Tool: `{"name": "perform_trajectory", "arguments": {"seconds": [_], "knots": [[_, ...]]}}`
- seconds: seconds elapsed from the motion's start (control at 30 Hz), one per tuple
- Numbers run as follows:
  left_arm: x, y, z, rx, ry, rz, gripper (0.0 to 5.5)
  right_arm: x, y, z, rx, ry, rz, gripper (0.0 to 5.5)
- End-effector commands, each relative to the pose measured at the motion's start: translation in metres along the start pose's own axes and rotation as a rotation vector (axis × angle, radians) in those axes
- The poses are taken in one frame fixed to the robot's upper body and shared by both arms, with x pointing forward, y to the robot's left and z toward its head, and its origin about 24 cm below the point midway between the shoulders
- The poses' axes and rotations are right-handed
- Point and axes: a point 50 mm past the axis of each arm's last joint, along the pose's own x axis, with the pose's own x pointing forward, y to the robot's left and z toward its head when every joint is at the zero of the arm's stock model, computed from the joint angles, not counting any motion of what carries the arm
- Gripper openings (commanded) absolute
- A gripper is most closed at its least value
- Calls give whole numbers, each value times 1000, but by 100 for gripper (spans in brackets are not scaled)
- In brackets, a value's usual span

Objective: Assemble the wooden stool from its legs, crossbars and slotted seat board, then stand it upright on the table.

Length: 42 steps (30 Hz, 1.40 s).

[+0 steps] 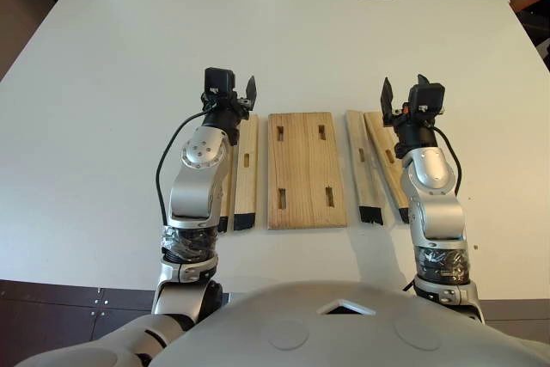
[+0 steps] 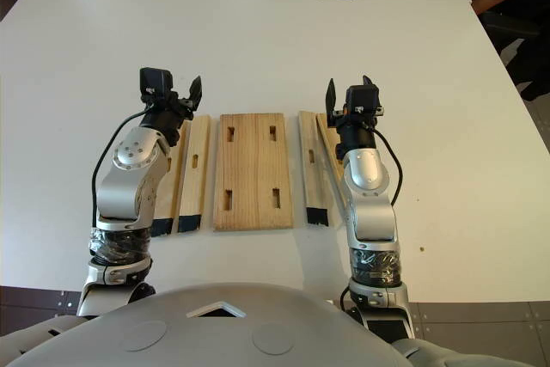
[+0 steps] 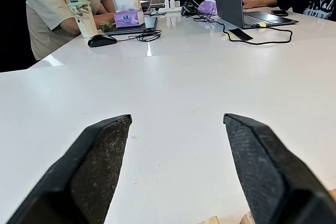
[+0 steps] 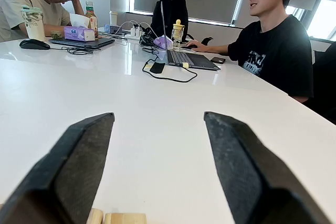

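your left gripper [image 1: 232, 94] is partly open over the far ends of the left legs [image 1: 247, 176], your right gripper [image 1: 404, 97] likewise over the right legs [image 1: 360, 165]; the board [image 1: 306, 169] lies between them.

Both head eyes look steeply down and forward over the wide white bench [image 1: 103, 83], sharing its middle, slightly offset sideways. Each wrist camera sits low, close behind the black-fingered left gripper [image 3: 177, 119] or right gripper [image 4: 158, 115], facing level toward the bench's far edge.

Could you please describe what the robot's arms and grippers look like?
The left arm and right arm have silver-grey shells, black wrapped joints and looping black cables. The left gripper and right gripper each carry two black wedge-shaped fingers.
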Motion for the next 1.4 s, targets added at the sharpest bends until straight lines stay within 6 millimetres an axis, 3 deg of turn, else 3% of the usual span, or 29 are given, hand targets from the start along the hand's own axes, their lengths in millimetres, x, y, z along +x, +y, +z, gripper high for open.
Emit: {"name": "perform_trajectory", "arguments": {"seconds": [0.03,1.4], "knots": [[2,2,3,23,-6,4,325,2,1,1,-3,-8,-2,315],[7,6,0,70,-20,53,325,4,2,-1,13,3,7,315]]}}
